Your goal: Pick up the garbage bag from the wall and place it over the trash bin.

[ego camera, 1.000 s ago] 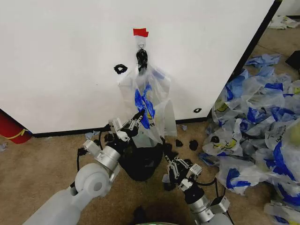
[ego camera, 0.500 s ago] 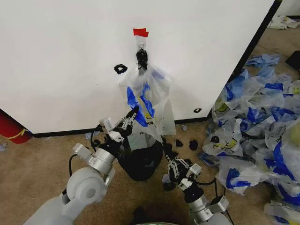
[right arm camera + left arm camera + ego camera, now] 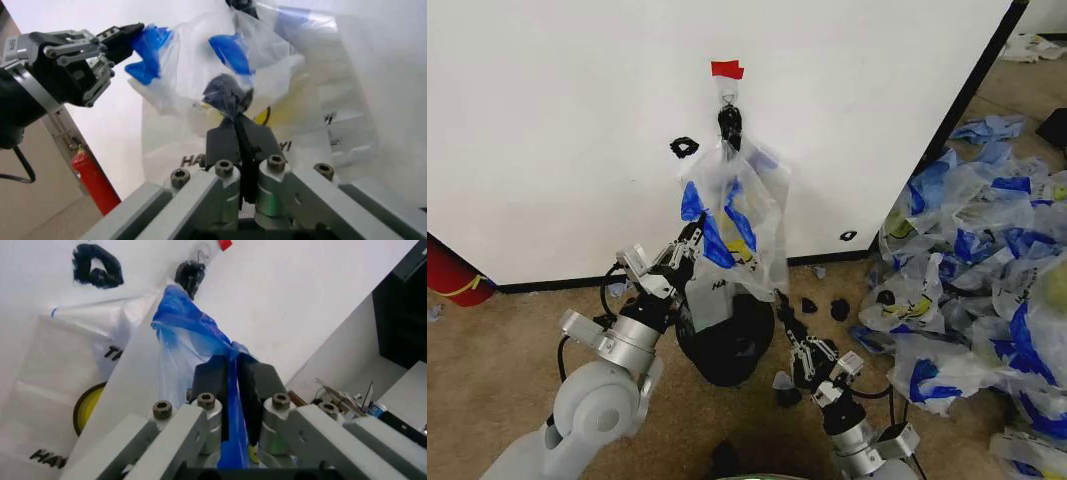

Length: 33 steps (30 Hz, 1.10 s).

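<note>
Left tool (image 3: 689, 236) was clamped on a blue handle of the garbage bag (image 3: 742, 225), which hung above it from the clip on the wall (image 3: 557, 130). Right tool (image 3: 781, 306) pinched the bag's lower edge, trash bin (image 3: 725, 345) just beside it.

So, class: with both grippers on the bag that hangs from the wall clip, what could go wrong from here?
1. The garbage bag still hangs from the black clip; pulling could tear the thin plastic.
2. The left gripper pinches only a blue handle, which might slip.
3. The right gripper holds a bunched bit, so the mouth may not open over the trash bin.
</note>
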Available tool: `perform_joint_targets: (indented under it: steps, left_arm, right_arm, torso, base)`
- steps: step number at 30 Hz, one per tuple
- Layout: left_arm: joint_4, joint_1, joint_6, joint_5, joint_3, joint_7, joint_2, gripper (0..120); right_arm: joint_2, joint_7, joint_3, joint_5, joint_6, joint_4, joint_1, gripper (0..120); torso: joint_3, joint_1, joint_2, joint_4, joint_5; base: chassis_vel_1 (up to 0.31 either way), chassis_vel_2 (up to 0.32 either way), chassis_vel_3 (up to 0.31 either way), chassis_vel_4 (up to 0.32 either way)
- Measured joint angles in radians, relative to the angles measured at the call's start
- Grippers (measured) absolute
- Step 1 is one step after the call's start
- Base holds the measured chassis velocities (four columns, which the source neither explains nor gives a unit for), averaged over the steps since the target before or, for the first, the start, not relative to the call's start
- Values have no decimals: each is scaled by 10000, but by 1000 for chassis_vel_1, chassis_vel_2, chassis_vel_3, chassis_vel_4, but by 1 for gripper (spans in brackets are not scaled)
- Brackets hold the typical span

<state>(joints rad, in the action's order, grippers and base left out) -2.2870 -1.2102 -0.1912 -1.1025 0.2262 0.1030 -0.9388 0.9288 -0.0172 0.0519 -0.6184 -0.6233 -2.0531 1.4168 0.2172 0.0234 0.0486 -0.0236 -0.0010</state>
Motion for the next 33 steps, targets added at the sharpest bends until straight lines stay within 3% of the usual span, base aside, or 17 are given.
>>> perform_joint_targets:
  steps: [13,21,29,33]
  left_arm:
    - [-34,-26,-7,70,-120,-20,-52,8]
    - [166,44,-6,174,-282,-52,-109,8]
    - [374,164,-3,258,-431,-60,-248,8]
    - [405,251,19,261,-477,-62,-308,8]
  right_arm:
    - [-46,-78,-431,223,17,-153,161,0]
    - [-954,-288,-1612,384,162,-914,531,27]
    - [-2242,-395,-2450,516,179,-1392,795,57]
    - [-3206,-749,-2532,477,724,-1573,315,74]
  torso:
    - [0,0,0,0,2]
    - [0,0,0,0,1]
    - [0,0,0,-1,1]
    - [1,0,0,0,2]
  base:
    - [0,0,0,0]
    - [0,0,0,0]
    - [0,0,0,0]
    - [0,0,0,0]
